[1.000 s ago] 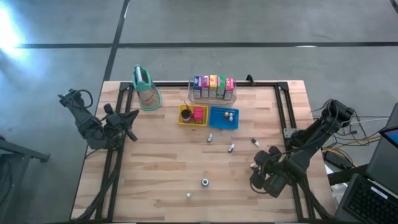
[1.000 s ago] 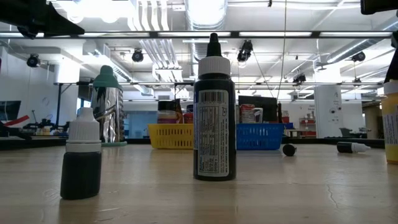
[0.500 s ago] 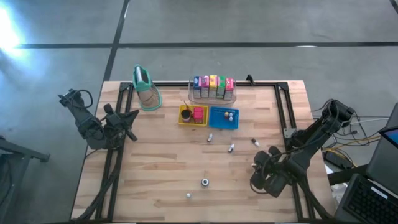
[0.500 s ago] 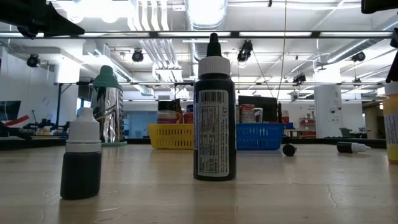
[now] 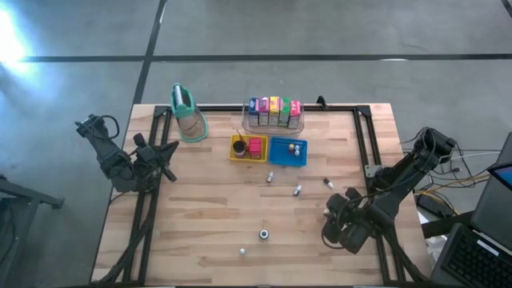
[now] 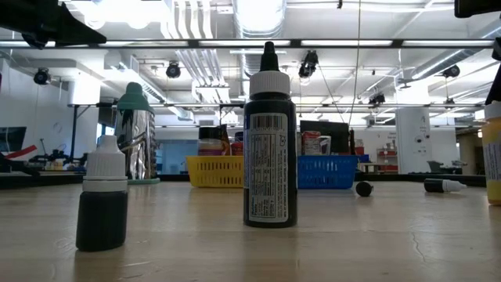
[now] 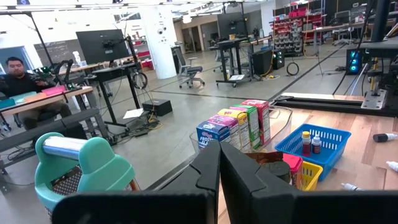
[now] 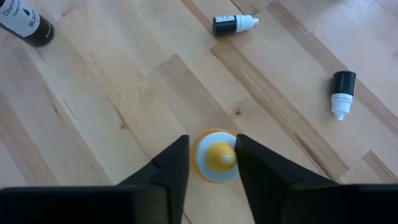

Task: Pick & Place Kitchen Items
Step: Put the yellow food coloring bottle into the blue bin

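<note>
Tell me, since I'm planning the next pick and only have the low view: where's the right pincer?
Observer: The right pincer straddles the upright yellow-capped bottle near the table's right edge.
Operator: And the left pincer?
Observer: It is shut, parked at the table's left edge.
Operator: Anything in the blue tray?
Observer: Two small bottles stand in it.

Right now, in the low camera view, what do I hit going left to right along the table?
Small dark dropper bottle → tall silver grater → yellow tray → big black bottle → blue tray → lying bottle → yellow bottle.
</note>
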